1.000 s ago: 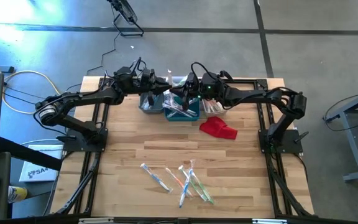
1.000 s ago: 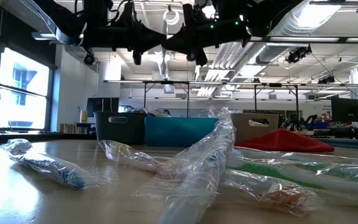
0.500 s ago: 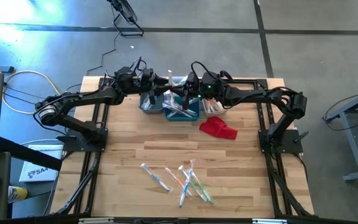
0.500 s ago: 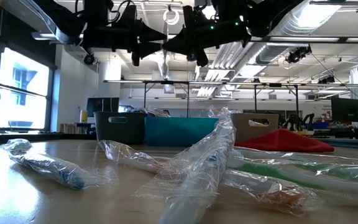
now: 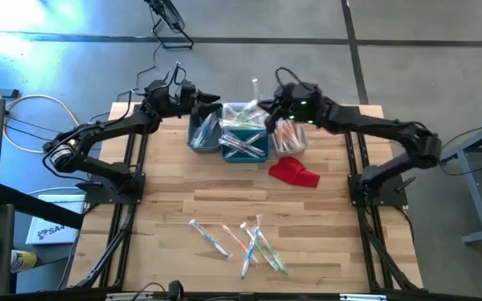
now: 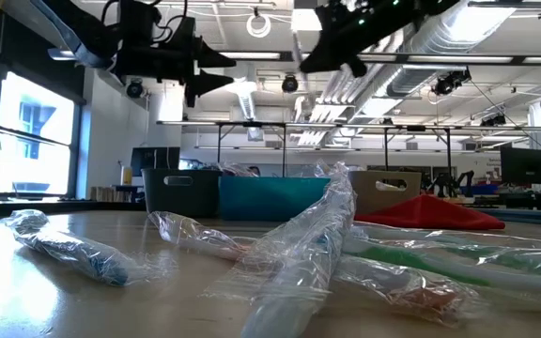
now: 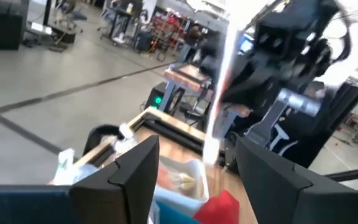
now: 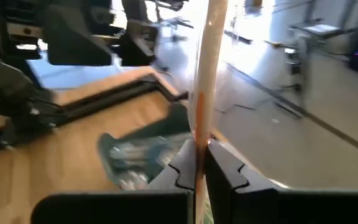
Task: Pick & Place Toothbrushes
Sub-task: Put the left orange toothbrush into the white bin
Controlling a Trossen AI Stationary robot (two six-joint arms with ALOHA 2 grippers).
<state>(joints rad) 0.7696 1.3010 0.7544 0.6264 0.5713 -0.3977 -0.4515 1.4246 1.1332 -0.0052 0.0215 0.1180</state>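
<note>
My right gripper (image 5: 264, 105) hovers above the bins at the table's far edge, shut on a wrapped toothbrush (image 8: 205, 68) with an orange handle, which also shows in the low view (image 6: 296, 45). My left gripper (image 5: 213, 99) stands open above the grey bin (image 5: 199, 135) and points toward that toothbrush (image 7: 219, 93), with nothing between its fingers. Several more wrapped toothbrushes (image 5: 241, 241) lie flat on the table near its front edge. Others lie in the teal bin (image 5: 245, 144) and in the white bin (image 5: 289, 139). My right gripper pinches the toothbrush's wrapped orange handle (image 8: 199, 134) between its two fingers. The fingers come nearly level from the table's right and lie across the brush. The brush stands upright above the fingers, lifted clear of the bins.
A red cloth (image 5: 294, 172) lies on the table in front of the white bin. The four bins stand grouped at the far edge, between the two arms. Bare wood (image 5: 224, 192) stretches between the bins and the loose toothbrushes.
Both grippers met over the teal bin with the toothbrush between them. My left gripper has opened, let go and drawn back toward the table's left edge. My right gripper has gone up and toward the right edge, carrying the upright toothbrush.
</note>
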